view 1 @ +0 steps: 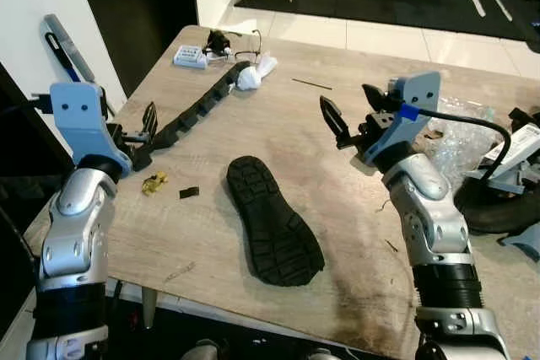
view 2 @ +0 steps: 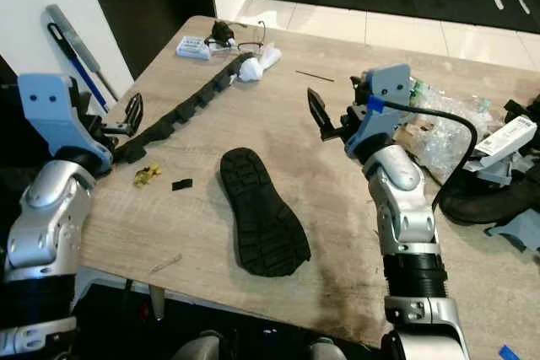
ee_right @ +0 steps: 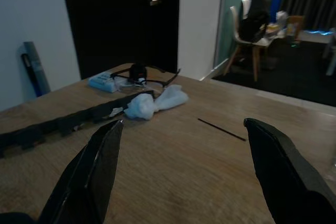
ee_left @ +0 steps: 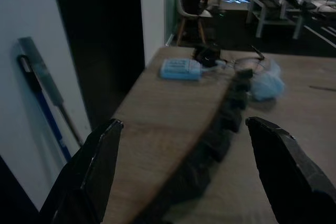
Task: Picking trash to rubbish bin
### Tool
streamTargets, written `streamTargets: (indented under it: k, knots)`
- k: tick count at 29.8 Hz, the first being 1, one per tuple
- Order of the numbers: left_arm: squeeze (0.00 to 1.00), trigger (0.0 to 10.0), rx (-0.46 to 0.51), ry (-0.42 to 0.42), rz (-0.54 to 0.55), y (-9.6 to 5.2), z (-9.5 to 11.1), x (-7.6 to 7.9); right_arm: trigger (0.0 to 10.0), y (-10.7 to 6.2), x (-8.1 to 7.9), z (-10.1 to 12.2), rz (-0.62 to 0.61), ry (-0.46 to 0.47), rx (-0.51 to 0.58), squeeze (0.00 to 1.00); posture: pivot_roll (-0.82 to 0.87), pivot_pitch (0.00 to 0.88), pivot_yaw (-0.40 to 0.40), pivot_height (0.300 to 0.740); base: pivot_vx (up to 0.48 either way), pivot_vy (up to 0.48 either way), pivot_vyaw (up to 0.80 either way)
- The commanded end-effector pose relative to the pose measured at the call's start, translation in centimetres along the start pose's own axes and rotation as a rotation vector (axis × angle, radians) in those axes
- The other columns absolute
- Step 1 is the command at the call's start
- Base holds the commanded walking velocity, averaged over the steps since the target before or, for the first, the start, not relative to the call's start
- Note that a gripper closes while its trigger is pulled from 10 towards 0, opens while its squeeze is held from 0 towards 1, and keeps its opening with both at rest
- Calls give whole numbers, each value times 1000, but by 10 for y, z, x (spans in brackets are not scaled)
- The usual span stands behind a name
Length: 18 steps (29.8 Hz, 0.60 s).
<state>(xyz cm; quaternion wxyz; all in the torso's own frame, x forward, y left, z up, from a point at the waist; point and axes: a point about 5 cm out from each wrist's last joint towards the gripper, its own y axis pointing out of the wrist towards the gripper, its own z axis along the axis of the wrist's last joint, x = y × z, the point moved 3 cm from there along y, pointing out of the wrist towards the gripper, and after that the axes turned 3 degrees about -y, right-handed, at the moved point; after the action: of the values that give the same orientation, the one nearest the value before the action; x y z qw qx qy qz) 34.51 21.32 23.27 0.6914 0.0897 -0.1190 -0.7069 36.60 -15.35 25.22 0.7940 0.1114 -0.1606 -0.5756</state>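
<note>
Lying sole-up near the middle of the worktop [view 1: 278,107]: a black shoe sole [view 1: 272,218], untouched, plainly the largest piece of trash here. Sitting just to its left, a small black scrap [view 1: 189,193] and a crumpled yellow bit [view 1: 153,182]; stretching from the left edge toward the far corner, a long black segmented strip [view 1: 198,109], ending just beside a wad of white tissue [view 1: 254,74]. Resting beyond that, a pair of glasses [view 1: 245,50] and a small blue-and-white packet [view 1: 190,57]; lying apart on bare wood, a thin dark stick [view 1: 312,83]. Piling up at the right edge, crinkled clear plastic [view 1: 460,137] and dark gear. Hovering above the near end of the strip, the left gripper [view 1: 150,124], fingers spread wide and holding nothing. Hanging over the worktop to the right of the sole, the right gripper [view 1: 336,122], likewise spread and empty, pointing toward the tissue. Judging by this, barely starting: nothing picked up, every scrap waiting on the wood, no rubbish bin to be made out, so all the collecting and carrying remaining.
</note>
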Motion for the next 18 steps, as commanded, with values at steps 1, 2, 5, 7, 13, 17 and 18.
streamTargets:
  k: [1,2,5,7,13,17,18]
  knots:
    - [0,10000,-18,-7,12,-6,-6,2,10000,-5,0,1,-29,-32,14,0,40,128,11,740,0,0,0]
    - [0,10000,-19,-4,17,-7,-6,3,10000,-6,-1,0,-37,-50,16,0,40,128,11,740,0,0,0]
    - [0,10000,-13,2,17,-8,-5,6,10000,-10,-3,-1,-58,-86,21,0,44,126,8,740,0,0,0]
    - [0,10000,-4,-6,22,-9,-4,7,10000,-12,-4,-3,-83,-88,18,0,43,123,7,740,0,0,0]
    - [0,10000,-10,-14,29,-13,-5,10,10000,-18,-9,-7,-100,-78,5,0,46,125,7,740,0,0,0]
    - [0,10000,-25,-13,6,-14,-7,18,10000,-19,-11,-9,-114,-69,-2,0,47,127,6,740,0,0,0]
    - [0,10000,-29,-15,3,-14,-8,19,10000,-19,-11,-10,-116,-68,-3,0,47,127,6,740,0,0,0]
